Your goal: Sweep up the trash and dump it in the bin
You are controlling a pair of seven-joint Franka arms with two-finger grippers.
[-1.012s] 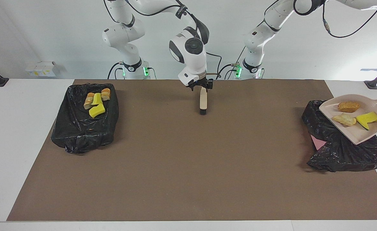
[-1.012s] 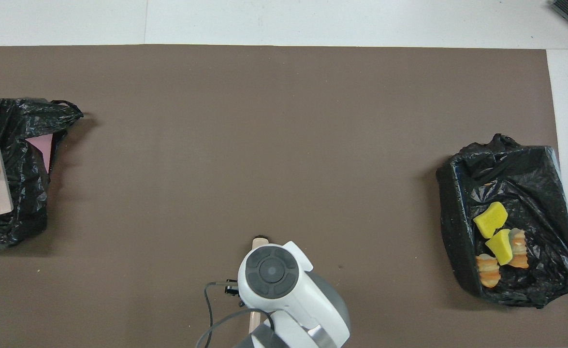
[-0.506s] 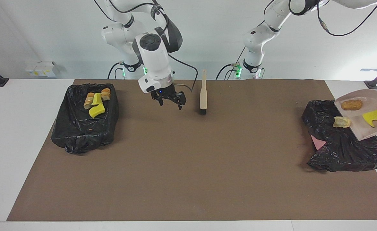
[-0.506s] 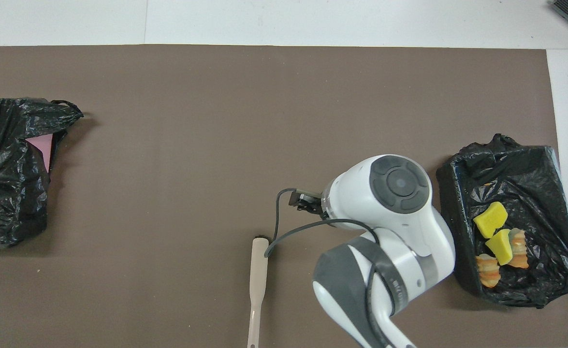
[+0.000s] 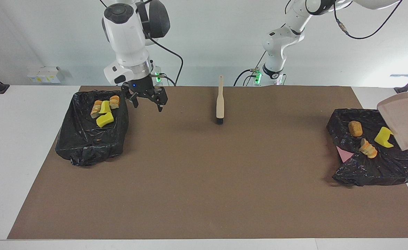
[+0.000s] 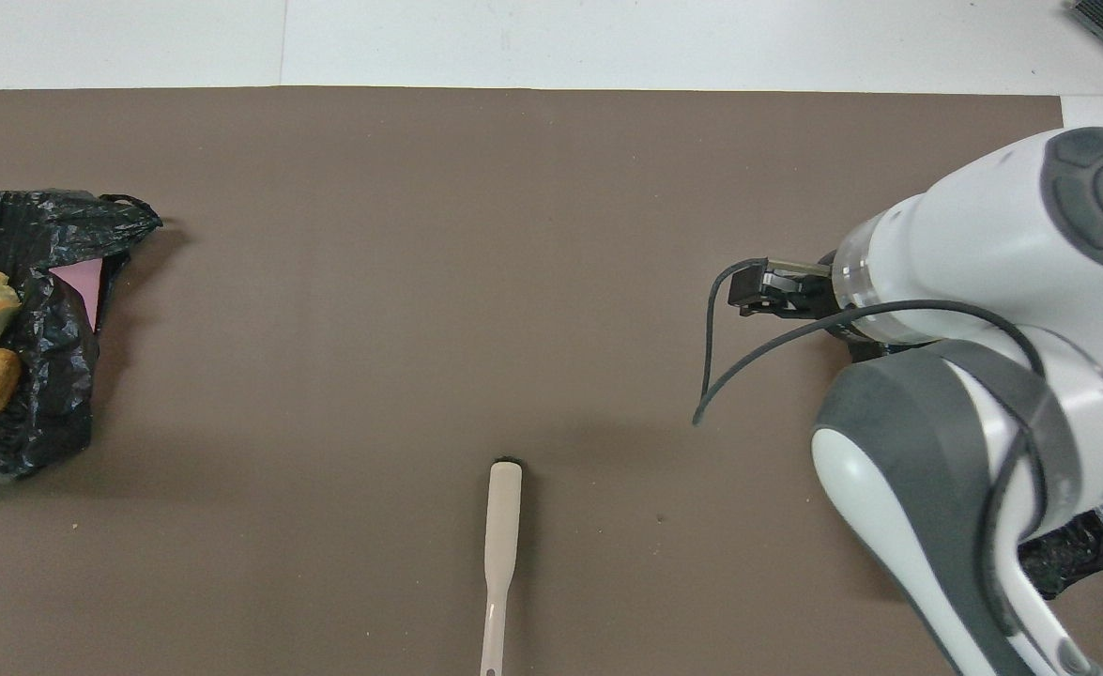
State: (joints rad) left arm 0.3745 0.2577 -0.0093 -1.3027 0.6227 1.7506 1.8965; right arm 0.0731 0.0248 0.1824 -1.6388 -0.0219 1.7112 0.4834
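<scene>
**Facing view.** The right tool hangs with its jaws spread and empty over the brown mat on the white counter. Just beside it, toward the right arm's end, is a black-bag-lined bin holding four pieces of trash, yellow sponge and golden bread. A pale wooden brush with dark bristles lies flat on the mat, well apart from this tool and toward the left arm's end.

The left tool is out of frame. It is clenched, by my judgement on the handle of the pink plastic dustpan, which hangs steeply tilted over a second black bag. On that bag, under the pan's lip, lie a round brown bread chunk, a croissant-shaped piece and a yellow sponge wedge. A pink scrap pokes out at the bag's edge.

These pieces look light, soft and springy. They are not slippery, and the bread may crumble. Pushing them with the brush probably suits them better than pinching, and the brush is best taken by its narrow handle.

**Overhead view.** The right arm covers the bin beneath it, and its open jaws show to the left of the arm. Two bread pieces show on the other bag.

No brand or writing can be read.
</scene>
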